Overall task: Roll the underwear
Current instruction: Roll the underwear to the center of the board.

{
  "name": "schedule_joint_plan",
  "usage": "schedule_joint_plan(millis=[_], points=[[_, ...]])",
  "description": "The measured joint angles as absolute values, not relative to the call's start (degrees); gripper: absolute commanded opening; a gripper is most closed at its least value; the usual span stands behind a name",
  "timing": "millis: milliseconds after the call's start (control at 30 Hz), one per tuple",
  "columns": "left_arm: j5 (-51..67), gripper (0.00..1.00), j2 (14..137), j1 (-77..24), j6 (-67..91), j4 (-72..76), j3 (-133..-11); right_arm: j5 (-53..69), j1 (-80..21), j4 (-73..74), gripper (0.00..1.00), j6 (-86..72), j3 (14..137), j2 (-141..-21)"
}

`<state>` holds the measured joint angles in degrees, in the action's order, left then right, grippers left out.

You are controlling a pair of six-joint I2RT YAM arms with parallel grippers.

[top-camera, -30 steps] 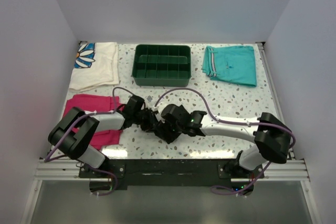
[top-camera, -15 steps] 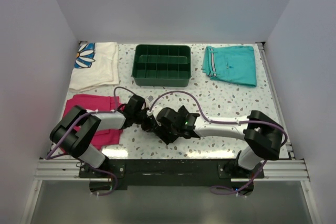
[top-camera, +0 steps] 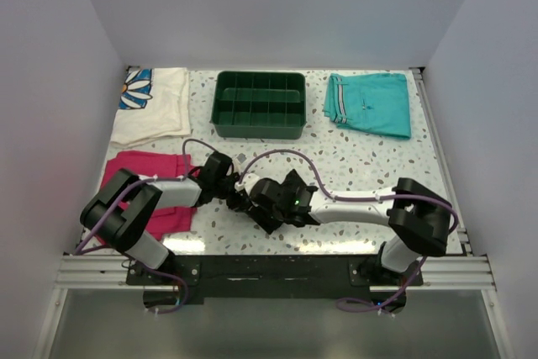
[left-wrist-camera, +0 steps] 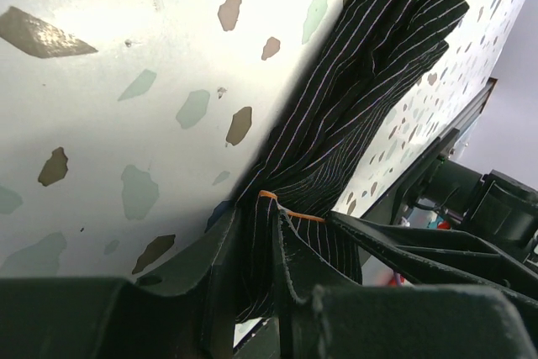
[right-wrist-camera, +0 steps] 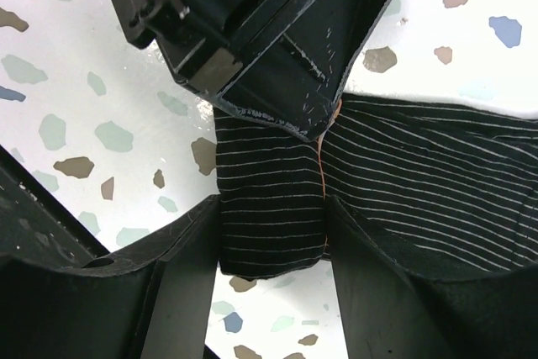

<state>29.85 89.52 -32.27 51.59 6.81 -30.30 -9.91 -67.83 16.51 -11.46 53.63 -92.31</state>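
Two arms come in from the lower edge of the overhead view and meet low in the middle of the frame, over a speckled worktop. The left arm slants in from the lower left, the right arm from the lower right. Where they meet lies the underwear, black with fine pale stripes, mostly hidden from above by both wrists.

In the left wrist view it runs from the bottom centre to the upper right corner as a bunched, pleated band. The left hand is narrow and clamped on its near end, with an orange-edged hem showing just above the fingertips.

In the right wrist view the right hand stands about half wide. Its two fingers sit on either side of a folded part of the cloth, whose edges touch both. I cannot tell whether they squeeze it. The left hand's tip sits just above that fold, touching the fabric.

Further back, a magenta cloth lies at the left, partly under the left arm. Along the top of the worktop are a white cloth with a flower print at upper left, a green tray with compartments in the middle, and teal shorts at upper right. All three are well apart from the hands.
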Motion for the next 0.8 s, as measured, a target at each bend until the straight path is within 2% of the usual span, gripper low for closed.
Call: schedule_joint_plan(millis=[167,300,500,667,800], points=[[30.26,0.13,89.8,-32.27,51.57,7.29,-30.3,-11.05,-68.55,16.45,0.54,-12.4,52.45,-92.51],[30.79,0.13,90.17,-32.27,51.57,7.9,-30.3,-11.6,-68.64,16.27,0.41,-13.1,51.62,-93.38],[30.98,0.13,90.32,-32.27,51.51,8.14,-30.3,-12.53,-68.9,15.62,0.34,-14.13,51.16,-93.73],[31.0,0.23,90.3,-32.27,51.46,8.14,-30.3,-12.53,-68.99,14.98,0.24,-14.44,50.85,-93.73],[30.72,0.3,90.0,-32.29,51.4,7.81,-30.35,-12.16,-68.99,13.93,0.2,-15.0,50.19,-93.69]])
